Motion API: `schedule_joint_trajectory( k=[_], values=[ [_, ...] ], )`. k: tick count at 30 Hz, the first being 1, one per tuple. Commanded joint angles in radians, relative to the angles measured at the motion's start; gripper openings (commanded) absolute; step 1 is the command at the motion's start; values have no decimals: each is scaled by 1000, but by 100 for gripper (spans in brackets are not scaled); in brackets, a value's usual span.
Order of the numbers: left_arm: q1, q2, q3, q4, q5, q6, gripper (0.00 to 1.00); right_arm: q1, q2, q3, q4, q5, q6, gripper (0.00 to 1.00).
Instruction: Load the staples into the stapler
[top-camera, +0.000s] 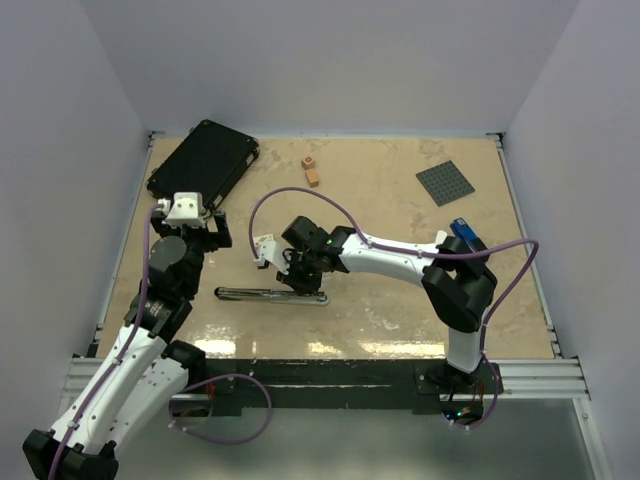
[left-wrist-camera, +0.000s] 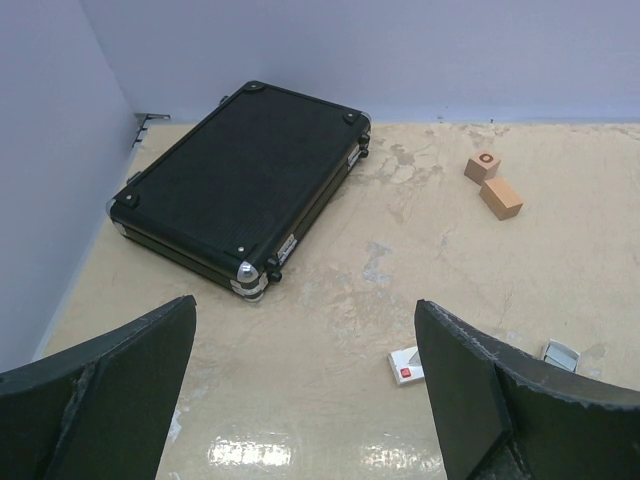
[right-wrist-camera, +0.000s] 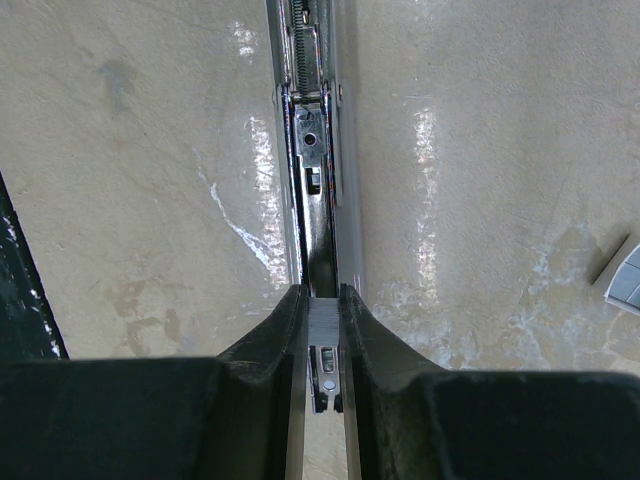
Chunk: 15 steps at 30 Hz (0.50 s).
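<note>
The stapler (top-camera: 262, 295) lies opened out flat on the table, a long silver bar with its magazine channel facing up; in the right wrist view the channel (right-wrist-camera: 318, 150) runs straight away from the fingers, spring and pusher showing. My right gripper (top-camera: 301, 280) is directly over its right end, shut on the staples (right-wrist-camera: 323, 322), a small grey ribbed block pinched between the fingertips just above the channel. My left gripper (top-camera: 214, 236) is open and empty, hanging above bare table to the left of the stapler; its fingers (left-wrist-camera: 455, 390) frame the floor.
A black case (top-camera: 205, 160) lies at the back left. Two wooden blocks (top-camera: 311, 170) sit at the back middle, a grey baseplate (top-camera: 445, 183) at the back right, and a small blue object (top-camera: 462, 232) by the right arm. A small white box (left-wrist-camera: 405, 365) lies near the left gripper.
</note>
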Motion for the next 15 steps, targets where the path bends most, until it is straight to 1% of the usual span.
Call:
schedule_joint_trajectory(
  k=[1, 15],
  values=[
    [10, 0, 39, 16, 13, 9, 95, -4, -8, 33, -9, -4, -1, 14],
    [10, -3, 39, 18, 11, 11, 95, -6, 6, 22, -3, 18, -4, 14]
  ],
)
